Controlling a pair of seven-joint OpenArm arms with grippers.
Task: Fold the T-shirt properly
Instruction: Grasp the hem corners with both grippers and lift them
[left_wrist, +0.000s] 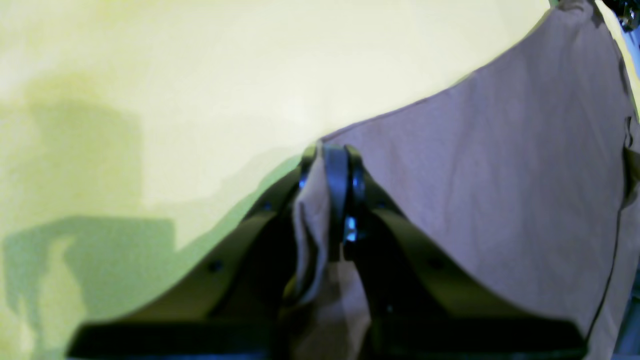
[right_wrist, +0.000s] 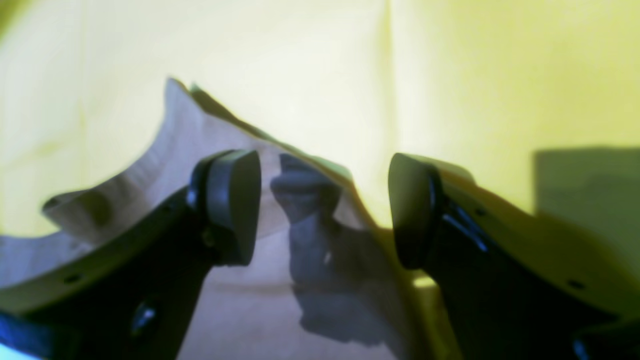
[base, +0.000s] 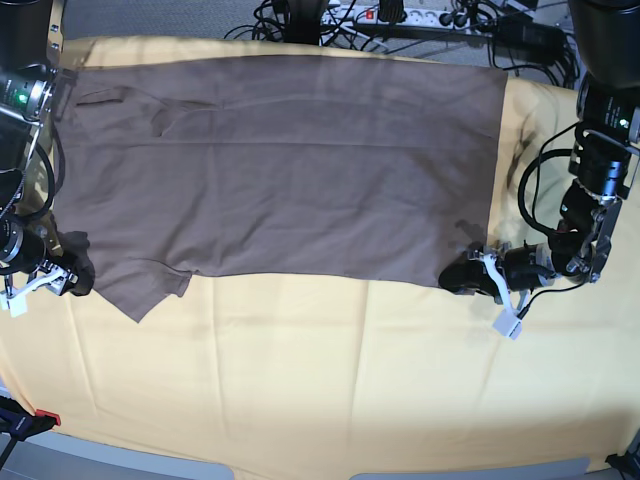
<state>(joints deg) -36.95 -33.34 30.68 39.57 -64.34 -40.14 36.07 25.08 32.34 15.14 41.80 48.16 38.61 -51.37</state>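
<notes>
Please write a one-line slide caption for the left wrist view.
Left gripper shut on the corner of the T-shirt, above the yellow cloth.

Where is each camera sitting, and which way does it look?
Left wrist: sits on the left arm, looking along the shut left gripper pinching the T-shirt hem over the pale yellow cloth.
Right wrist: sits on the right arm, looking between the open right gripper down at a sleeve.
Base: sits high, looking down on the whole T-shirt; both arms show at the sides.
All three share the T-shirt and yellow cloth.
</notes>
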